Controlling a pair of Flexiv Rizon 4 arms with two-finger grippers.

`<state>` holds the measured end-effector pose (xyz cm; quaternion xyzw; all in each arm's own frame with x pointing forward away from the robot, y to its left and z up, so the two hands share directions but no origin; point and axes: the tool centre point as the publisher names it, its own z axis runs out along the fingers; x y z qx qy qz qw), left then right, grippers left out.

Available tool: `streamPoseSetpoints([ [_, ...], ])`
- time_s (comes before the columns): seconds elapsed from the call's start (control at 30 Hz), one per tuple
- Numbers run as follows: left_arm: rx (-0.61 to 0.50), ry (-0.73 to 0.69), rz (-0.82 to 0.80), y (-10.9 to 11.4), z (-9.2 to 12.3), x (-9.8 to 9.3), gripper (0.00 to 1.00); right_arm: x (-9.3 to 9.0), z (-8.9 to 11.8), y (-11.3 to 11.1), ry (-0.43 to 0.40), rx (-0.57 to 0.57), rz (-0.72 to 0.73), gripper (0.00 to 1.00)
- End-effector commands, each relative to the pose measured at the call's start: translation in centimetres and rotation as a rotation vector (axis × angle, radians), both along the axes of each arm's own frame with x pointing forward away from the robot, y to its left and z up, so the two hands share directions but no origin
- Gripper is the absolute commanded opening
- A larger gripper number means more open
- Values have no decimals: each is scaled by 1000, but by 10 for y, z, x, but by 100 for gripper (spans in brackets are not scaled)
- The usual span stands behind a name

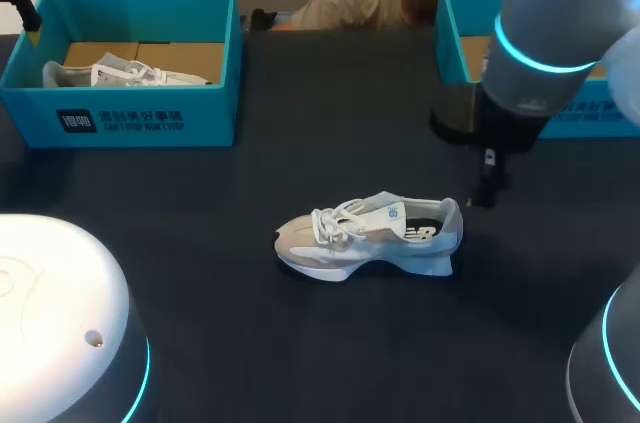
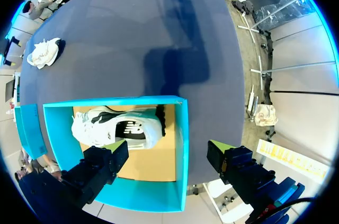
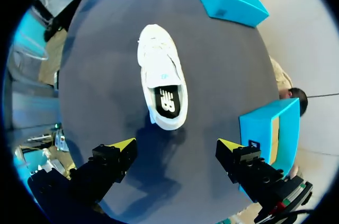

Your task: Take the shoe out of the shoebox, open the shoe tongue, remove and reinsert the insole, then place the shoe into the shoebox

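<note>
Now: the shoe point(image 1: 368, 235) stands on its sole mid-counter point(image 1: 200, 243), out of any box, with the dark insole point(image 3: 168, 101) showing in the opening. Its long axis runs across the counter, toe toward my left side, heel toward my right. My right jaws hang near the heel, apart, holding nothing. From that wrist the shoe lies straight ahead, heel end nearest. The right arm point(image 1: 545, 33) is clearly the nearer one. The right shoebox point(image 1: 452, 28) sits behind it. My left jaws, also apart and empty, hover well away over the left shoebox point(image 2: 183, 150), which holds a second shoe point(image 2: 114, 128).
</note>
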<state>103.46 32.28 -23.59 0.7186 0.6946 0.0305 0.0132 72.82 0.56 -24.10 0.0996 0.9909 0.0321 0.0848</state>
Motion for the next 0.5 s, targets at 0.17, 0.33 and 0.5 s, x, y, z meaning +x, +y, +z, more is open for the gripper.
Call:
streamPoseSetpoints([
  [0.17, 2, -4, -1, 0, 1, -2, 100, 10, -13, -19, -40, 368, 124, 100],
  [0.33, 2, -4, -1, 0, 1, -2, 100, 12, -21, -28, -27, 450, 169, 100],
  [0.5, 2, -4, -1, 0, 1, -2, 100, 11, -36, -34, 26, 480, 202, 100],
])
